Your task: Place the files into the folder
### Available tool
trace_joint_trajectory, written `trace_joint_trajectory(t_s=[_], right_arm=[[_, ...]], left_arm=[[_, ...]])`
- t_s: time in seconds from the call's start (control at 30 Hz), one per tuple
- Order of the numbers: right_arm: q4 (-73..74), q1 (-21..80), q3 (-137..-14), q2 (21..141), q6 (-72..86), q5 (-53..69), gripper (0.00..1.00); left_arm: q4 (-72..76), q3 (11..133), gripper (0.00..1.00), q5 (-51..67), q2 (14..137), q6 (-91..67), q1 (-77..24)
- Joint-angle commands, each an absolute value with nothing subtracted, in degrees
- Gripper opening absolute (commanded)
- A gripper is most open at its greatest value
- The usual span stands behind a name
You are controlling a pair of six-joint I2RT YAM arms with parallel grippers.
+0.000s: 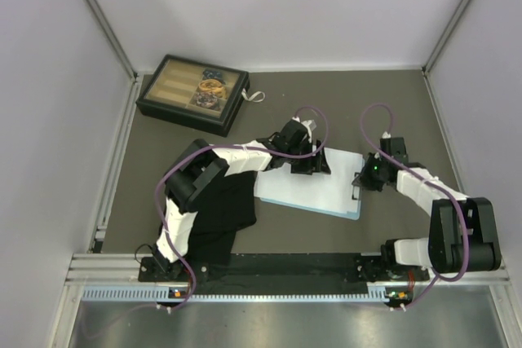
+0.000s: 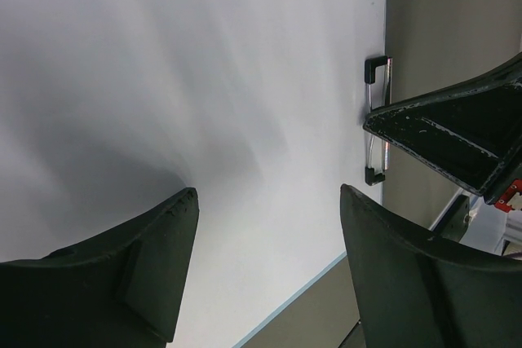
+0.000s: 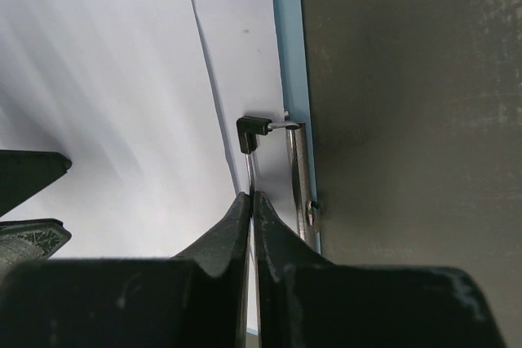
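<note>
The clipping step is judged in hand: the files (image 1: 314, 189) lie on the folder (image 1: 310, 205), right of the counter's (image 1: 326, 107) middle, under the left tool (image 2: 269, 191), spread apart, while the clip (image 3: 298, 169) is pinched in the right tool (image 3: 251, 197), so seating the sheets and then release are called for.

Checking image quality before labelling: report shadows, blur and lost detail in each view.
Top external: even light, but the black cloth reads as a flat patch. Left wrist: the left end effector throws soft grey shadow on the files; its fingers show little detail. Right wrist: the clip is sharp, the right end effector near-black.
</note>
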State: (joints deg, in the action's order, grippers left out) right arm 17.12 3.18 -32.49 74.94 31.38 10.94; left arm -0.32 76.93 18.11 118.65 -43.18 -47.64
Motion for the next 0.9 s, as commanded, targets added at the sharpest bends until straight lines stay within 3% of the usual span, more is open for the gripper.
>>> trace_joint_trajectory(t_s=[0.0, 0.47, 0.87], right_arm=[[14.68, 3.34, -29.53, 76.73, 32.26, 12.74, 0.0], [11.17, 0.26, -26.28, 72.34, 31.38, 19.76, 0.0], [2.55, -5.79, -21.53, 68.38, 33.13, 30.83, 0.0]], left_arm=[[-1.93, 75.58, 0.75, 18.89, 120.41, -42.72, -48.43], [-10.72, 81.74, 0.79, 21.09, 112.86, -39.9, -47.82], [-14.24, 78.58, 0.77, 16.79, 117.15, -37.18, -44.3]])
